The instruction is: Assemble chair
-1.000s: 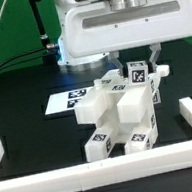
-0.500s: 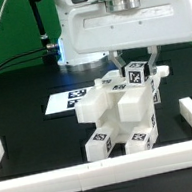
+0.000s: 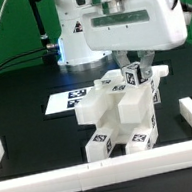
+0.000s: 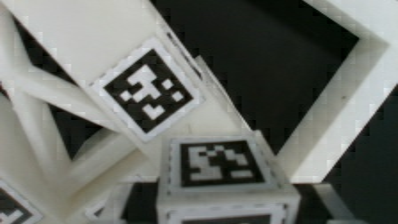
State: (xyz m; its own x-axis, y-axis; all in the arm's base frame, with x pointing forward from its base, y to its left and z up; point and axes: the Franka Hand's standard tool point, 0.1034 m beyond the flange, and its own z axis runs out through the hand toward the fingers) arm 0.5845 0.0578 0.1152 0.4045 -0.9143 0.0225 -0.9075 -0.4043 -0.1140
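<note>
Swinging toward three o'clock since a moment ago, the arm's bulky wrist housing now uncovers the robot base behind it. The gripper [image 3: 137, 65] hangs with a finger on each side of the small tagged cube [image 3: 137, 75] at the top of the chair [image 3: 120, 112], toward its one o'clock corner; whether it pinches the cube I cannot tell. That chair stands mid-table with the marker board [image 3: 63, 103] at its ten o'clock, its blocks mostly joined, so I'd judge seating this cube to be a late step.
</note>
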